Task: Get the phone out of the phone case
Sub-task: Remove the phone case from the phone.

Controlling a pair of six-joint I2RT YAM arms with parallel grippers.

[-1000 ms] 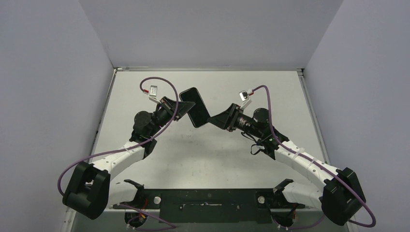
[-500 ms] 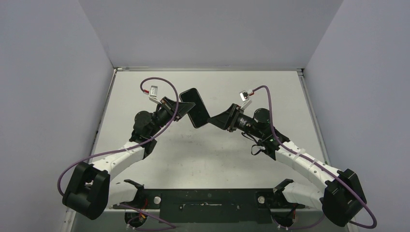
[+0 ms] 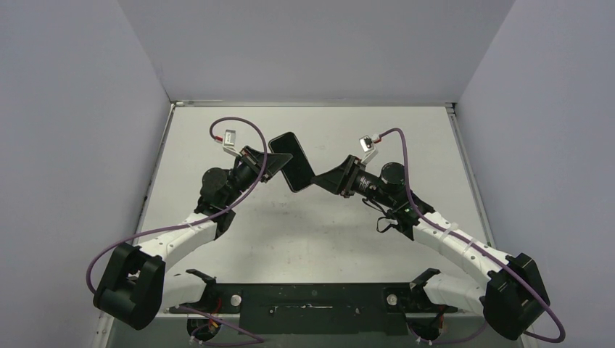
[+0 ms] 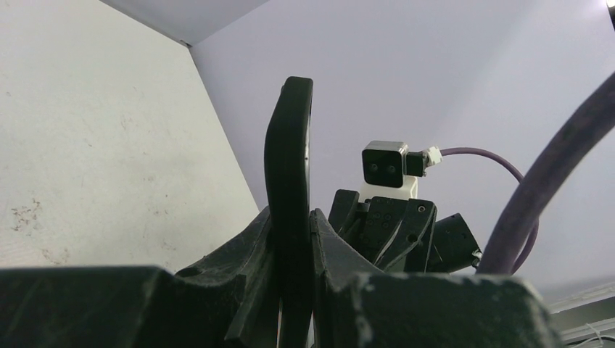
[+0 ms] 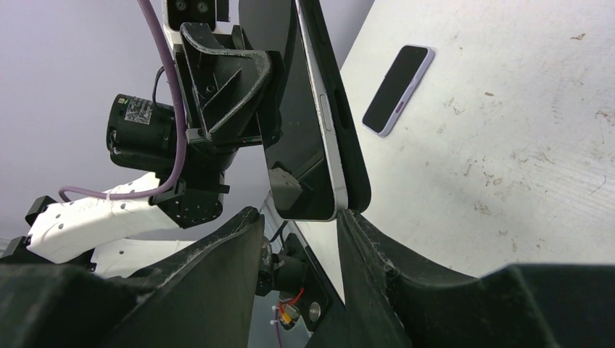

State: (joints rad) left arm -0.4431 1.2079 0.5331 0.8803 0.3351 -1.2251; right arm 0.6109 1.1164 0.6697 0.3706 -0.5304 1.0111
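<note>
The phone (image 3: pixel 292 161) is held off the table, level, screen up, between the two arms. In the right wrist view its dark screen (image 5: pixel 301 130) and silver rim face left, with the black phone case (image 5: pixel 348 145) along its back. My left gripper (image 3: pixel 278 162) is shut across the phone case and screen; the left wrist view shows the black edge (image 4: pixel 289 145) rising from the left gripper (image 4: pixel 291 221). My right gripper (image 5: pixel 299 217) is open just below the phone's lower corner, and its right fingertip (image 5: pixel 347 217) touches the case's edge. Nothing sits between its fingers.
Another phone (image 5: pixel 397 88) with a pale rim lies flat, screen up, on the white table (image 5: pixel 508 145) beyond the held one. Grey walls (image 3: pixel 304 43) enclose the table at the back and both sides. The black base rail (image 3: pixel 312 297) runs along the near edge.
The right arm has not moved. The phone and both grippers stand as before.
</note>
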